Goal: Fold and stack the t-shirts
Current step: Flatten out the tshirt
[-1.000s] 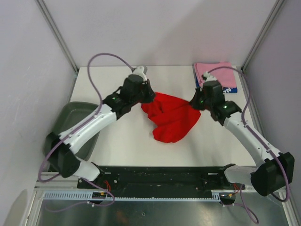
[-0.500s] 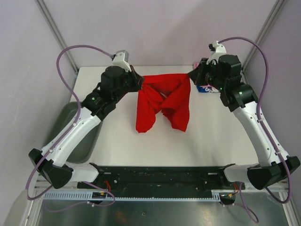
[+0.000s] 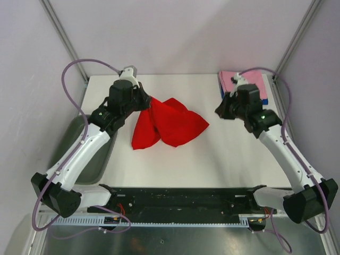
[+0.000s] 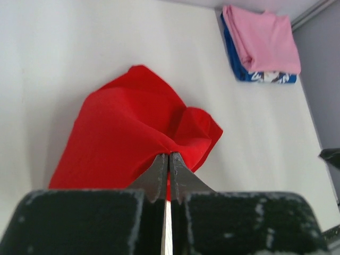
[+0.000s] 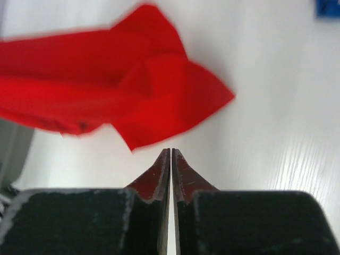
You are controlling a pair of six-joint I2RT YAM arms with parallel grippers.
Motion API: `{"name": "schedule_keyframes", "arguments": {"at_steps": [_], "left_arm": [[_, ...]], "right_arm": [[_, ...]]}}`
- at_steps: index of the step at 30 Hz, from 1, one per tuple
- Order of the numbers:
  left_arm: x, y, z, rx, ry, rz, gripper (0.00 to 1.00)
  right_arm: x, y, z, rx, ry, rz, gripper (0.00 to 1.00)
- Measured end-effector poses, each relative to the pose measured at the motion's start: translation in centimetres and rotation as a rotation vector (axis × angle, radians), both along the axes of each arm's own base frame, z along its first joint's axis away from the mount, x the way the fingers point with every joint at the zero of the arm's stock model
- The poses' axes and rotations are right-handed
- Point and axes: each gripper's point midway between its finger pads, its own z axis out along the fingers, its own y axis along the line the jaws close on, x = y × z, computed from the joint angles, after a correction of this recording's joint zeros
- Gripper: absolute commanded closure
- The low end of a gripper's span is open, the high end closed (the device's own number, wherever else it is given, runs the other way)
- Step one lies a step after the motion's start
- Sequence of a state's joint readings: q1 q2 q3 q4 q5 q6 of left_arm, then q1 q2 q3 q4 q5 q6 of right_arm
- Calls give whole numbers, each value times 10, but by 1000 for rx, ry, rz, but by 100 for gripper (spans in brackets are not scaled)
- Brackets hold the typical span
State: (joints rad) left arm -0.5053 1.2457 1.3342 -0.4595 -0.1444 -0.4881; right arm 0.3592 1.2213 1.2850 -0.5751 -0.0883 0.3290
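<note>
T-shirt [image 3: 170,123], red, clamped in left pincer [image 4: 169,155], right pincer [image 5: 170,151] together, empty, blue shirt [image 4: 244,76] print illegible

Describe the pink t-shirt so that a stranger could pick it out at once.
Start at the white table and go to its far right corner, where two folded shirts lie stacked. The pink t-shirt is the top one, resting on a blue shirt with white print. It is plain and neatly folded, unlike the crumpled red shirt hanging from the left pincer.
</note>
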Motion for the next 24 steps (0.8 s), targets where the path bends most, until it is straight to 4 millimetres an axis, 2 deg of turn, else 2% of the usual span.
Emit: {"name": "schedule_keyframes", "arguments": {"at_steps": [4,7,10,13,15,20,24], "left_arm": [[-7,-4,-30,18,69,-38,100],[-10,-4,-43,31,102,-46,100],[-9,-5,-47,35,112,-47,100],[-9,-4,-47,37,112,-42,100],[-8,-3,-48,37,113,-40,100],[-5,-1,-52,42,122,-31,100],[-2,0,-56,47,133,-25,100]], "right_arm": [[-37,22,-69,2,151,35,65],[-79,62,-116,-15,243,126,57],[-105,103,-141,-42,262,201,53],[-103,134,-154,-39,236,212,52],[-95,146,-169,-47,229,190,52],[-75,161,-206,-84,211,134,52],[-66,169,-224,-117,183,116,53]]}}
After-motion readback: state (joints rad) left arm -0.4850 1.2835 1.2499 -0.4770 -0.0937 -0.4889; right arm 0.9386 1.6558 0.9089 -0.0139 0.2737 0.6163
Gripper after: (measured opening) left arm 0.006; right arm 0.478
